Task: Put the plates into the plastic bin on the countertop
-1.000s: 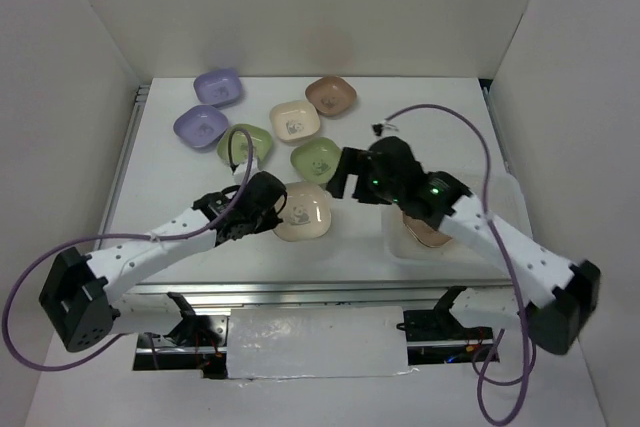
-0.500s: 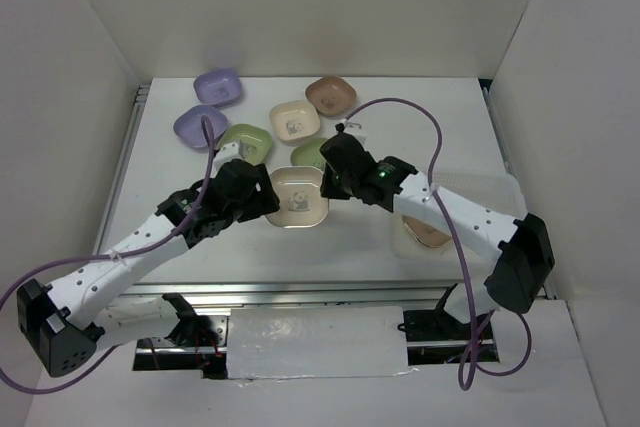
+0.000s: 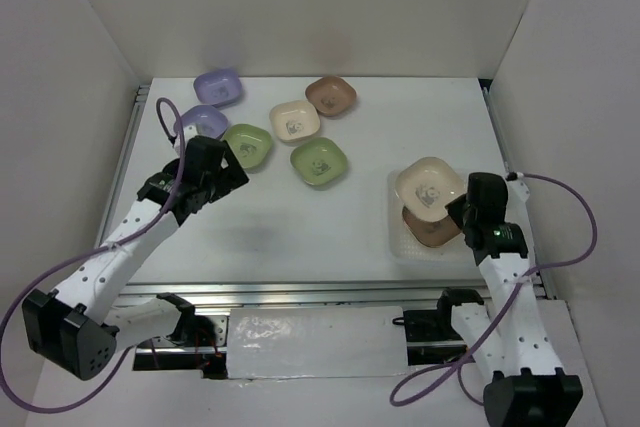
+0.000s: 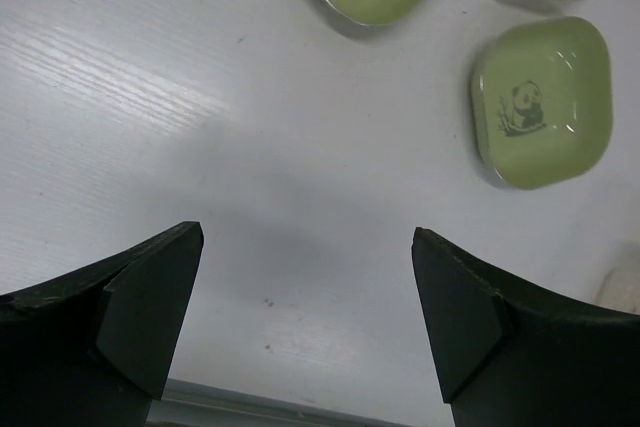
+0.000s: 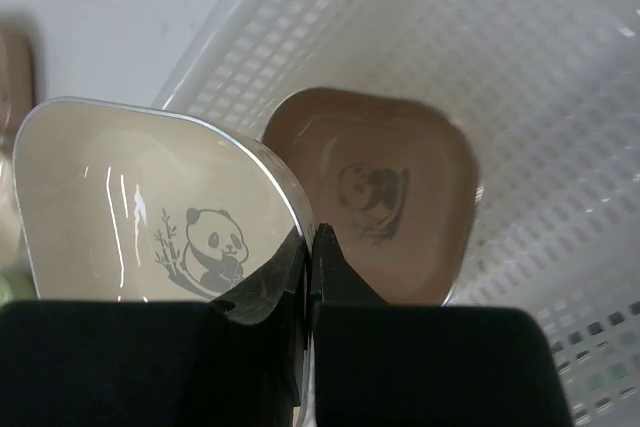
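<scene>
White countertop (image 3: 300,237) fills the overhead view. Six loose plates (image 3: 294,120) lie toward its far left corner. The left gripper (image 3: 232,169) hangs beside them, its jaws hard to make out from here. At the near right edge the plastic bin (image 3: 395,239) is faint and partly hidden by the right gripper (image 3: 458,209), which holds a cream plate (image 3: 428,185) over the bin's far left corner, above a brown plate (image 3: 432,231).

Left wrist view: fingers (image 4: 150,317) spread wide over bare surface, with one green plate (image 4: 540,102) whole and two others cut off at the top.

Right wrist view: fingers pinched shut on the cream plate's rim, and the brown plate lying on the bin's gridded floor.
</scene>
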You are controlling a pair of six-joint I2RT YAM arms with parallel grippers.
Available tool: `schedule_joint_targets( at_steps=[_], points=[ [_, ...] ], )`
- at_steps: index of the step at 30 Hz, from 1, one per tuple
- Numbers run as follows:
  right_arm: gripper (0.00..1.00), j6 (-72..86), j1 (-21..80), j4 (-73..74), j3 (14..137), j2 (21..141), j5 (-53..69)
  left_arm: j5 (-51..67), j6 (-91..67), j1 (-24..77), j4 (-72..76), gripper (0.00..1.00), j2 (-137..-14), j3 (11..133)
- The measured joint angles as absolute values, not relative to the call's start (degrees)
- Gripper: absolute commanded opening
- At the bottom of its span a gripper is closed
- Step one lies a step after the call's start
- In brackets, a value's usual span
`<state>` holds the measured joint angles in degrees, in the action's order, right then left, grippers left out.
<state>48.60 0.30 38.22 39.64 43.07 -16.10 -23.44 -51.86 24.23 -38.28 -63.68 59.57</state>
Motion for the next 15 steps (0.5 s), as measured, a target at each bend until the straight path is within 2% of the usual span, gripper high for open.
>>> schedule_joint_targets(
  at_steps=[4,6,7,8,10,15],
  points=[
    [0.0,48.75,-7.84,36.95,36.12,43.46,-14.04,-20.6,-50.87,18.98,-36.27,0.99,-69.69,59.61],
    [0.06,48.73,-10.39,36.32,33.58,44.53,-12.51,-19.7,-50.87,16.93,-35.31,0.99,-73.14,59.64],
    [0.19,48.71,-11.33,36.23,32.47,45.08,-11.73,-19.31,-50.89,16.03,-35.03,0.99,-74.67,59.64],
    [0.37,48.8,-11.9,36.25,31.75,45.56,-11.14,-19.0,-50.87,15.16,-34.7,0.99,-75.85,59.64],
    [0.99,48.6,-12.16,36.1,31.44,46.19,-9.74,-17.74,-50.83,13.47,-33.74,0.99,-77.03,59.64],
    [1.0,47.77,-11.29,36.58,33.67,43.92,-8.32,-15.22,-49.69,10.33,-30.13,0.99,-77.93,60.03]
  ],
)
